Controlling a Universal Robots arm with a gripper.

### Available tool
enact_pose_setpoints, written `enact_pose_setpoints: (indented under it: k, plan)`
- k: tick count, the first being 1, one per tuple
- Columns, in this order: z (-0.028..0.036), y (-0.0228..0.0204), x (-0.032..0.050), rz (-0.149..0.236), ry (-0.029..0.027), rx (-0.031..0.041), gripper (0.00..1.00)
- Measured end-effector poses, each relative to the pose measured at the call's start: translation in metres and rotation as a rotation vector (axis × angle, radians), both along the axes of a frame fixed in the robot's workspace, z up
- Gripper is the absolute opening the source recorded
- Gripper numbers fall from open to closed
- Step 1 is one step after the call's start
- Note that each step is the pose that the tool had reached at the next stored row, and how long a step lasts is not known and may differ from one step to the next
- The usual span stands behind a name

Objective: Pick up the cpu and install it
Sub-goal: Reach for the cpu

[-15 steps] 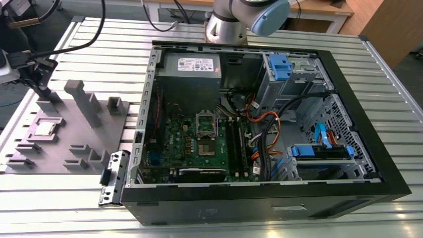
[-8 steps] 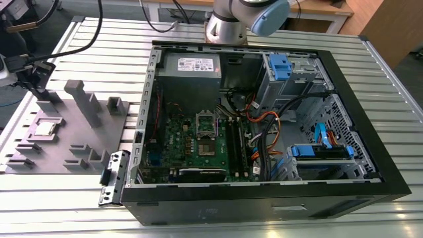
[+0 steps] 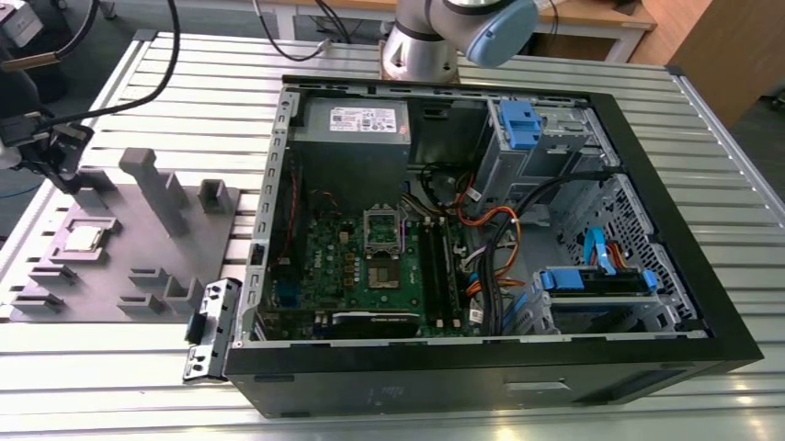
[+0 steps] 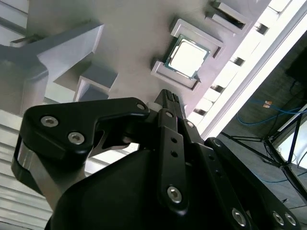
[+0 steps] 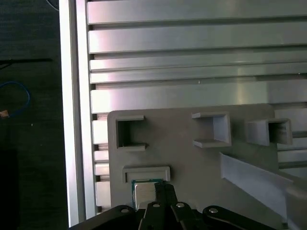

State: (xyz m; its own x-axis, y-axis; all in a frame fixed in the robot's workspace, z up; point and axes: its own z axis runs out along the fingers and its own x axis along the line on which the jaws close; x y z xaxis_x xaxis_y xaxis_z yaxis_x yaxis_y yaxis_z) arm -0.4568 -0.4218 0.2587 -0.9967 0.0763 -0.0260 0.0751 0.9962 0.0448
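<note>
The cpu (image 3: 83,238) lies flat with its metal top facing up, seated in a shallow square recess of a grey fixture plate (image 3: 123,266) at the left middle of the exterior view. Being square, it has no long axis; its edges run parallel to the low walls of the recess. In the second wrist view the cpu (image 4: 187,57) shows a bright silvery-grey lid with a thin darker rim around it, and in the first wrist view the cpu (image 5: 146,188) sits just against a raised lip of the fixture. The plate rests on a ribbed aluminium worktop (image 3: 123,377), beside an open black computer case (image 3: 491,367) whose green motherboard (image 3: 356,266) and metal-framed socket (image 3: 384,230) face up at the frame's centre. Wooden furniture fills the upper right corner and dark cables hang at the upper left. The gripper (image 3: 64,165) hangs over the plate in the upper left, near the cpu but clear of it; in both wrist views the gripper (image 4: 169,98) (image 5: 160,188) looks clenched, fingers together with nothing between them.
</note>
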Motion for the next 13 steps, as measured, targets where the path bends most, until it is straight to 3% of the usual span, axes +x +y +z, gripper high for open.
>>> enact_pose_setpoints:
  k: [13]
  plan:
    - [-0.0164,-0.0155,-0.0025,0.0,0.0048,0.0,0.11]
